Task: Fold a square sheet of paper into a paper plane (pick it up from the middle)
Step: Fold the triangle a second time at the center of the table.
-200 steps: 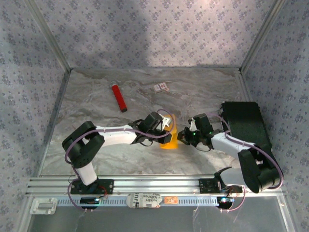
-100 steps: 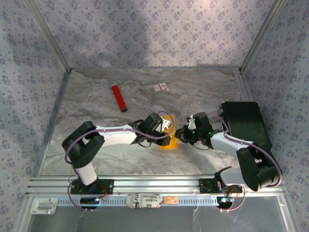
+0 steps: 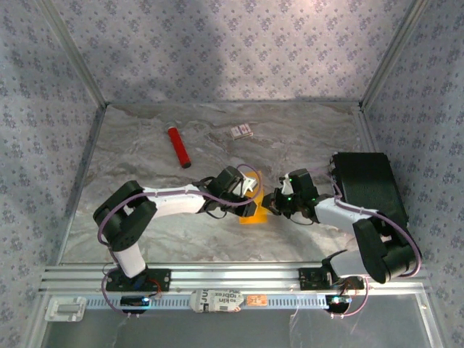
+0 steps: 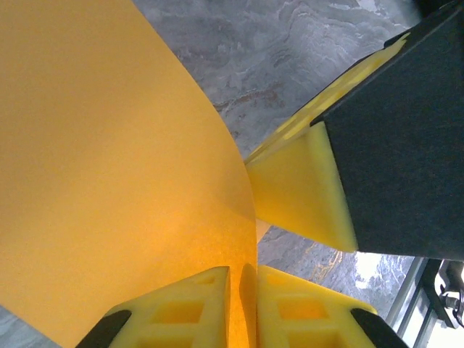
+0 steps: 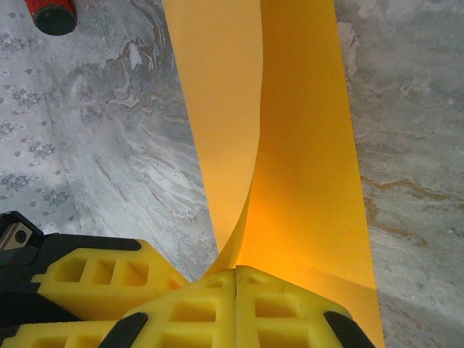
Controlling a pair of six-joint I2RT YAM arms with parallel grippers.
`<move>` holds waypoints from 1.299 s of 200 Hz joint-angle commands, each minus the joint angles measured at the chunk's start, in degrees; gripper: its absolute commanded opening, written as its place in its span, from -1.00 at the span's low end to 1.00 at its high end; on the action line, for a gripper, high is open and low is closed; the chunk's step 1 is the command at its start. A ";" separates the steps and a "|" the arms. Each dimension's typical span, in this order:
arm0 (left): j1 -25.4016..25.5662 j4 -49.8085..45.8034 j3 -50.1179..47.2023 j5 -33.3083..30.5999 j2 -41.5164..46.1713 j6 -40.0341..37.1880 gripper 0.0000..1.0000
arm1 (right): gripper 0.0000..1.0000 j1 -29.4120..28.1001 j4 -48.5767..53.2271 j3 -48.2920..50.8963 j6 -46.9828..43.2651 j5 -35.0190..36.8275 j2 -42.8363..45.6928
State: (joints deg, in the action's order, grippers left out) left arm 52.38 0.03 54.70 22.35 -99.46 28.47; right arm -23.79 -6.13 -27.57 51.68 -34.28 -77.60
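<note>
At the near edge of the table (image 3: 181,243) the two arms rise from their bases and lean inward, so that the wrists meet over the middle of the marble top. Between them is the square sheet of paper (image 3: 254,216), orange-yellow and doubled over (from the right wrist we count two layers, a flat one on the right and a curling one on the left). Whether its lower edge touches the table we cannot tell.

The right gripper (image 5: 236,275) has its yellow pads pressed tight together, and the paper passes beneath and beside their tips, so we cannot tell whether it holds the sheet. The left gripper (image 4: 243,274) is narrow: its pads stand a thin slit apart, and the sheet's edge runs down into that slit. We cannot tell whether they pinch it. From the left wrist we see the sheet swell as a broad curve on the left, and a yellow-and-black finger of the right gripper comes up to its edge.

Just right of the right arm is a black box (image 3: 366,185). Farther back and to the left a red tube (image 3: 179,147) lies on the marble, well apart from the paper. Beyond it, near the back wall, is a small white card (image 3: 242,131).
</note>
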 commanded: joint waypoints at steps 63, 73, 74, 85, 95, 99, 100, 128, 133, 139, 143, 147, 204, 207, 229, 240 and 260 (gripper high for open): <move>-0.43 0.41 -0.73 0.26 2.15 -1.91 -0.76 | -0.88 -0.42 -0.87 -0.90 1.09 -0.05 -0.14; -0.40 0.49 -0.74 0.24 2.08 -1.86 -0.78 | -0.88 -0.46 -1.10 -0.96 1.18 -0.30 0.15; -0.42 0.49 -0.78 0.24 2.08 -1.85 -0.78 | -0.88 -0.51 -1.13 -0.93 1.21 -0.32 0.12; -0.44 0.58 -0.65 0.24 1.99 -1.84 -0.78 | -0.88 -0.55 -1.55 -1.12 1.46 -0.46 0.17; -0.42 0.66 -0.73 0.03 2.07 -1.93 -0.77 | -0.88 -0.71 -2.02 -1.22 1.60 -0.80 0.26; -0.43 0.75 -0.78 -0.07 2.08 -1.84 -0.76 | -0.88 -0.73 -2.12 -1.33 1.66 -0.95 0.32; -0.43 0.75 -0.80 -0.09 2.08 -1.84 -0.76 | -0.88 -0.77 -2.17 -1.34 1.66 -0.95 0.33; -0.44 1.75 -1.33 -0.53 2.62 -1.43 -0.70 | -0.88 -1.04 -1.98 -1.61 1.85 -0.28 -0.07; -0.44 2.02 -1.51 -0.64 2.90 -1.40 -0.69 | -0.88 -1.02 -1.96 -1.62 1.97 -0.05 -0.22; -0.44 2.27 -1.68 -0.85 3.03 -1.32 -0.69 | -0.88 -1.00 -2.04 -1.65 2.06 0.13 -0.42; -0.44 2.48 -1.84 -0.93 3.17 -1.31 -0.69 | -0.88 -1.04 -2.20 -1.57 2.06 0.18 -0.51; -0.44 2.66 -2.02 -1.06 3.28 -1.24 -0.69 | -0.88 -1.00 -2.29 -1.53 2.20 0.20 -0.61; -0.46 5.47 -4.08 -1.39 4.23 -0.17 -0.65 | -0.88 -0.99 -2.90 -1.40 2.95 1.05 -1.01; -0.43 5.63 -4.15 -1.30 4.27 -0.10 -0.66 | -0.88 -0.99 -2.92 -1.43 3.05 1.06 -1.04; -0.44 6.19 -4.50 -1.52 4.19 0.18 -0.69 | -0.88 -0.92 -2.98 -1.51 3.16 1.06 -0.98; -0.50 6.21 -4.43 -1.73 4.04 0.18 -0.71 | -0.88 -0.93 -3.09 -1.50 3.16 0.95 -0.89; -0.52 5.70 -3.98 -1.52 3.42 -0.16 -0.74 | -0.88 -1.08 -3.61 -1.58 3.29 0.25 -0.47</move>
State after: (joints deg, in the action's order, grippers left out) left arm 52.12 4.58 50.68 21.17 -96.82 28.16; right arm -24.43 -8.84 -27.70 54.28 -33.85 -78.02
